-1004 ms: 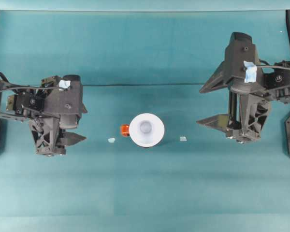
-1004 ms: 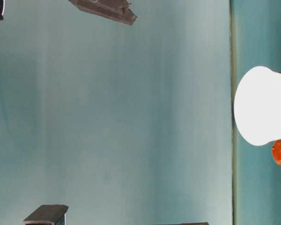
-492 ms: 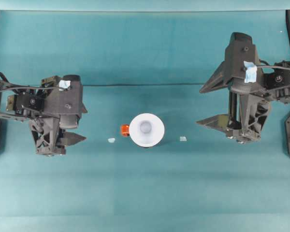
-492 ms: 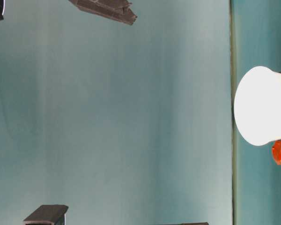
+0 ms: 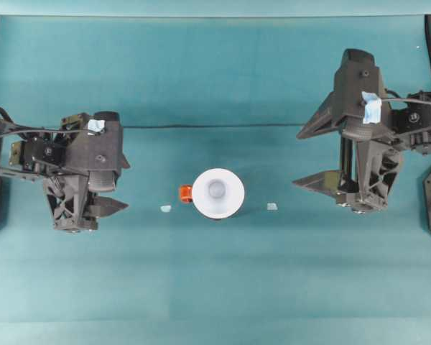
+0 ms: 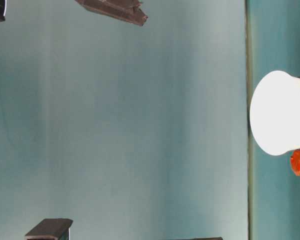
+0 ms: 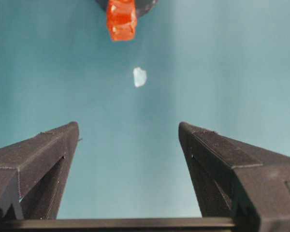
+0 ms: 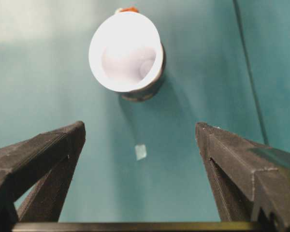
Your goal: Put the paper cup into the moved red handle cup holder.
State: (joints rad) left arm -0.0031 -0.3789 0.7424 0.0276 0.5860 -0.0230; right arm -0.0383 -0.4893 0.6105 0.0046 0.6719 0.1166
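White round paper cup [image 5: 218, 192] is sitting unchanged inside glossy black red-handled cup holder [image 5: 185, 192] mid-tabletop [image 5: 215, 287], task seemingly done; left tool [image 5: 104, 194] and right tool [image 5: 316, 154] are hanging open, empty, apart.

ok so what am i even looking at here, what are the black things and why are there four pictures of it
The black things are two robot arms, each ending in a two-fingered claw. The overhead picture looks straight down on a teal table: the left claw sits at one side, the right claw at the other. Both are open and hold nothing.

In the middle stands a white paper cup, seated in a black holder with a small red handle. Two small pale scraps lie on the table, one on each side of the cup.

The sideways picture is from a camera at table height, turned a quarter, so the cup appears at its edge. The last two come from cameras on each arm's wrist, looking out between the claw fingers toward the cup.
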